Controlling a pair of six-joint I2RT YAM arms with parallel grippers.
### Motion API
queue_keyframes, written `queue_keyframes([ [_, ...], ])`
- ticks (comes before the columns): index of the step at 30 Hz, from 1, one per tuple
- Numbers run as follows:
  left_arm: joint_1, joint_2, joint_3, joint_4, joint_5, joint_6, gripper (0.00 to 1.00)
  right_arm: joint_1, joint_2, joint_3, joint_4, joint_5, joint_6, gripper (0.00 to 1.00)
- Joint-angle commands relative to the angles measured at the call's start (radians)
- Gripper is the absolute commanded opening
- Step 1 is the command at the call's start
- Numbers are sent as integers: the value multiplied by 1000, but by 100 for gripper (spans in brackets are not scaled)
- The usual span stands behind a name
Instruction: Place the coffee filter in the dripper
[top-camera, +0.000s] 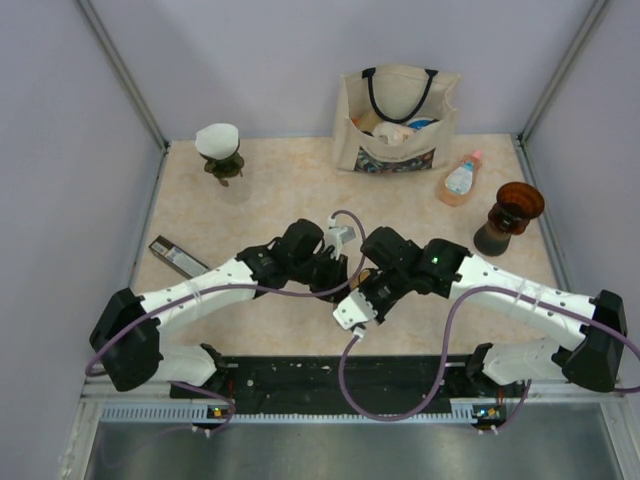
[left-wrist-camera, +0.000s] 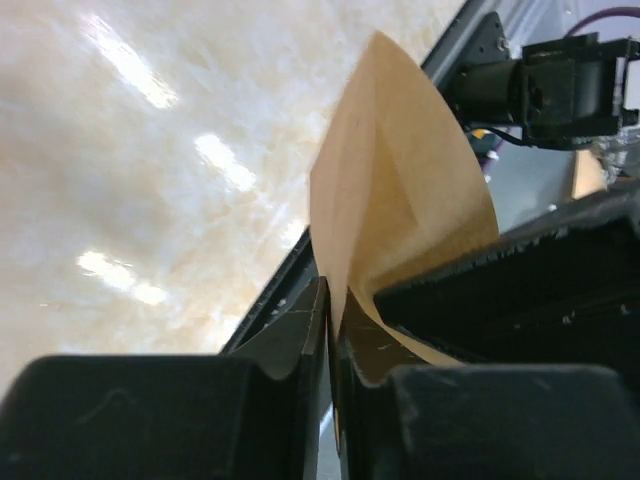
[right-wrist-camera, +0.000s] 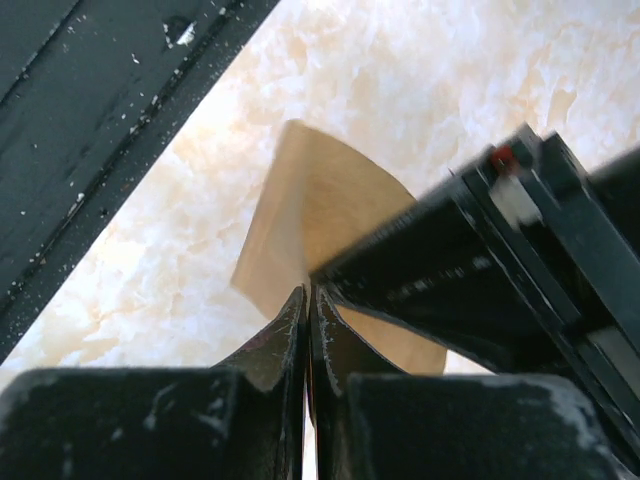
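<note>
Two robot arms meet over the middle of a marbled beige tabletop, both clamped on one brown paper coffee filter. The left end effector has its fingers pressed narrow together, with the lower edge of the filter pinched between them. The filter's folded cone fans upward and to the right. The right end effector is likewise closed tight on the same filter, gripping its lower rim, and the other arm's black fingers cross the paper just beside it. From overhead the filter is hidden between the two wrists, held near the front centre of the tabletop.

The amber dripper stands on a dark base at the far right, well apart from the filter. A pink-capped bottle lies just left of it, and a canvas tote bag with dark handles stands at the far edge. A white cone on a dark stand sits in the far left corner. A flat dark bar lies near the left edge.
</note>
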Motion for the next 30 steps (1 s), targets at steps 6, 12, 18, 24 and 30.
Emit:
queue_keyframes([
  [6,-2,2,133,-146,-337,27,0,36,-12,14,19,-52,84,0],
  [12,-4,-6,168,-206,-520,133,0,42,-47,-5,17,8,172,0],
  [18,-8,-40,166,-249,-609,205,0,42,-89,-18,20,87,238,0],
  [24,-14,-78,156,-211,-560,191,0,42,-105,-46,97,140,271,19],
  [30,-19,-135,127,-152,-687,93,0,44,-225,-116,359,221,469,99],
])
